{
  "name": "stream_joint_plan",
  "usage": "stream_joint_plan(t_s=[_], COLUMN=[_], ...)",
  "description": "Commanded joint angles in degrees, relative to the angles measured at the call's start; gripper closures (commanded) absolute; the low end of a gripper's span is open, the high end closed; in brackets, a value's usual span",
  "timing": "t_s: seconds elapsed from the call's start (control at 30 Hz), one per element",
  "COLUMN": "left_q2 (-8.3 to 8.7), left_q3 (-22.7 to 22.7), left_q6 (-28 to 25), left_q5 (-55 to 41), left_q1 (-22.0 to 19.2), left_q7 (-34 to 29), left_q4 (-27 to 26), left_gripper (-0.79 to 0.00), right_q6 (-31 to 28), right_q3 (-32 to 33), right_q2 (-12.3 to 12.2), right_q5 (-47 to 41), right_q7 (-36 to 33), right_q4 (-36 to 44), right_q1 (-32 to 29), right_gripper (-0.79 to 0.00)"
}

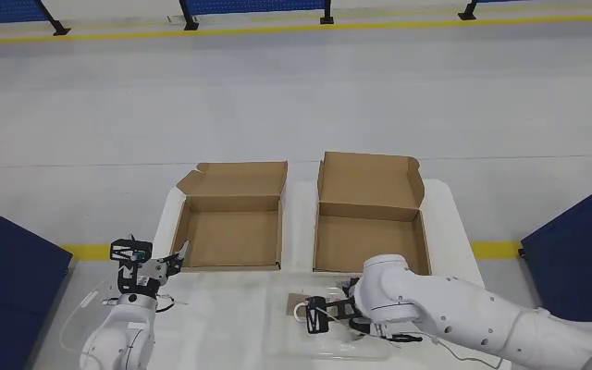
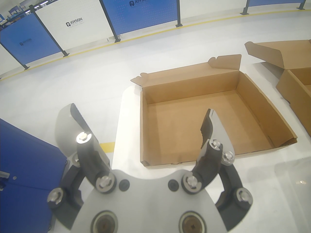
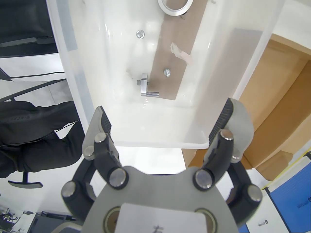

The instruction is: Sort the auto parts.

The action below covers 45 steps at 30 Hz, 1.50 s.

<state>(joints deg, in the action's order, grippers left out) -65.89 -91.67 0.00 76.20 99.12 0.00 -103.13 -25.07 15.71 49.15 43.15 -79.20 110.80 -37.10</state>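
Right hand [image 3: 165, 109] hangs spread, empty, over the clear plastic bin [image 3: 155, 144] at the near edge of the bench [image 1: 231, 301], silver metal ring [image 3: 173, 12] and L-shaped silver bracket [image 3: 144, 86] inside; left hand [image 2: 141, 110] released at the near-left corner.

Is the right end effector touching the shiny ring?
Apart. The right wrist view shows the open right end effector at one end of the clear bin, with the L-shaped silver bracket between it and the silver ring at the far end.
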Motion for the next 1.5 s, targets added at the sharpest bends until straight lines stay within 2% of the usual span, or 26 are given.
stream_joint_plan(t_s=[0.0,0.3,0.47,0.77,1.3,1.33,1.37,1.43,1.47], left_q2=[0.0,0.0,0.0,0.0,0.0,0.0,0.0,0.0,0.0], left_q3=[0.0,0.0,0.0,0.0,0.0,0.0,0.0,0.0,0.0], left_q6=[0.0,0.0,0.0,0.0,0.0,0.0,0.0,0.0,0.0], left_q5=[0.0,0.0,0.0,0.0,0.0,0.0,0.0,0.0,0.0], left_q1=[0.0,0.0,0.0,0.0,0.0,0.0,0.0,0.0,0.0], left_q7=[0.0,0.0,0.0,0.0,0.0,0.0,0.0,0.0,0.0], left_q4=[0.0,0.0,0.0,0.0,0.0,0.0,0.0,0.0,0.0], left_gripper=[-0.785,-0.785,-0.785,-0.785,-0.785,-0.785,-0.785,-0.785,-0.785], right_q6=[0.3,0.5,0.7,1.2,2.0,2.1,2.3,2.6,2.8], right_q3=[-0.6,-1.2,-2.3,-2.6,-3.0,-2.9,-2.8,-2.5,-2.4], right_q2=[0.5,0.9,1.3,2.3,2.6,2.6,2.6,2.6,2.6], right_q5=[-0.4,-0.4,3.2,3.0,5.5,5.6,5.7,5.8,5.9], right_q7=[-0.3,-0.5,0.6,0.0,0.0,-0.2,-0.4,-0.9,-1.0], right_q4=[-1.1,-1.7,-2.3,-4.6,-5.1,-5.2,-5.2,-5.0,-5.0], right_q1=[0.1,0.1,-1.7,-3.5,-5.7,-5.8,-5.9,-6.2,-6.4], right_gripper=[-0.785,-0.785,-0.785,-0.785,-0.785,-0.736,-0.613,-0.493,-0.397])
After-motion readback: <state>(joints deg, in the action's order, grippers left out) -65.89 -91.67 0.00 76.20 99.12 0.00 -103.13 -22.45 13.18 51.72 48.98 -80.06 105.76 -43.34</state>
